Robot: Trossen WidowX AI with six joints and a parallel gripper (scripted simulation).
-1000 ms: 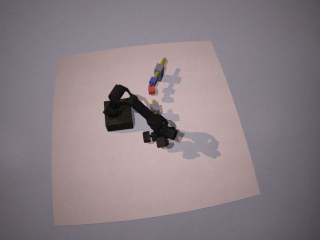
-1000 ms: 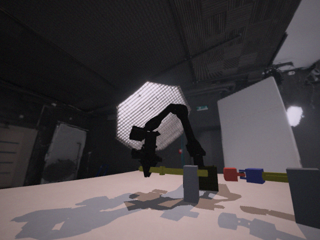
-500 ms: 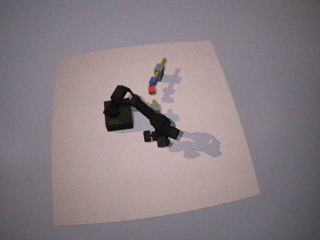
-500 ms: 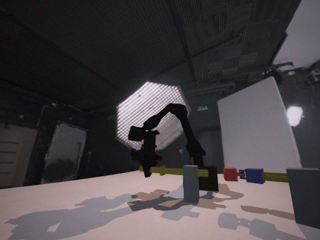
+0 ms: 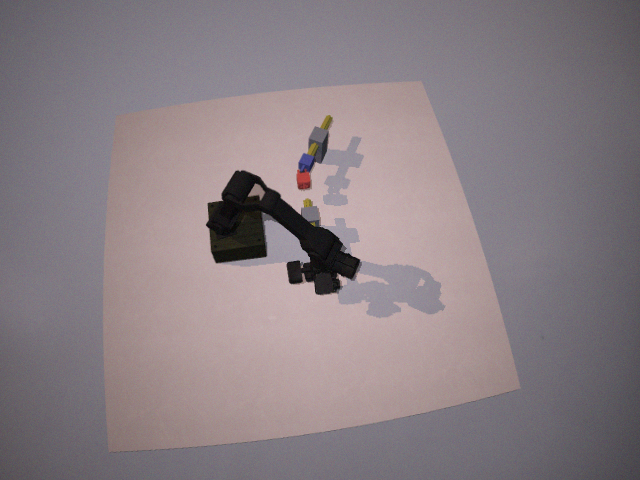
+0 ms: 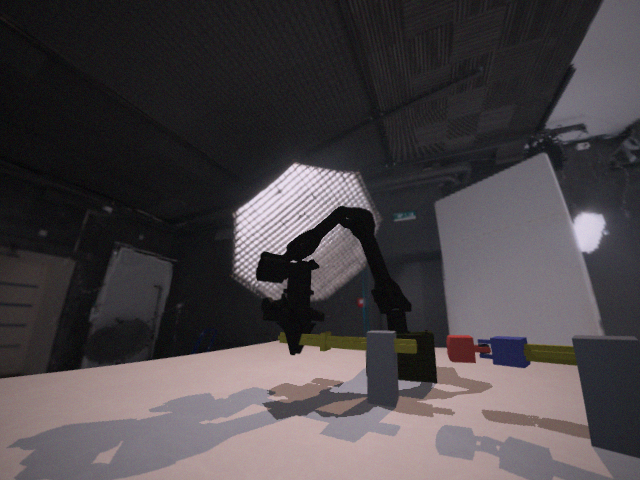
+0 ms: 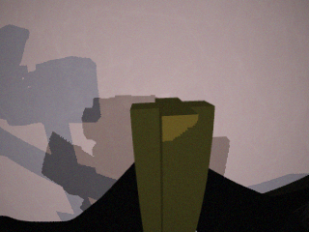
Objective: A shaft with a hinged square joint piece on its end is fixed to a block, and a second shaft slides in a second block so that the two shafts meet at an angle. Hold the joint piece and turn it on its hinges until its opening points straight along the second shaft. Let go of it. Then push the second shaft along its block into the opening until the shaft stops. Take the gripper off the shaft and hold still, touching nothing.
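The red joint piece (image 5: 303, 180) (image 6: 461, 348) hangs on its hinge from a blue fork (image 5: 306, 161) (image 6: 510, 351) on the first shaft (image 5: 326, 122) (image 6: 550, 353), held by a grey block (image 5: 318, 136) (image 6: 610, 392). It faces roughly toward the second shaft (image 5: 308, 203) (image 6: 348, 343) (image 7: 147, 164), with a gap between them. The second shaft passes through a smaller grey block (image 5: 310, 214) (image 6: 381, 369); its collar stands off the block, on the gripper's side. My gripper (image 6: 294, 343) (image 7: 161, 163) points down, shut on the second shaft near its far end. Its fingertips are hidden in the top view.
The arm's dark base (image 5: 237, 232) (image 6: 418, 356) stands beside the smaller block. The arm (image 5: 286, 217) (image 6: 330, 227) reaches over from the base to the shaft's far end. Everything stands on a pale square table top (image 5: 206, 361) (image 6: 103, 392).
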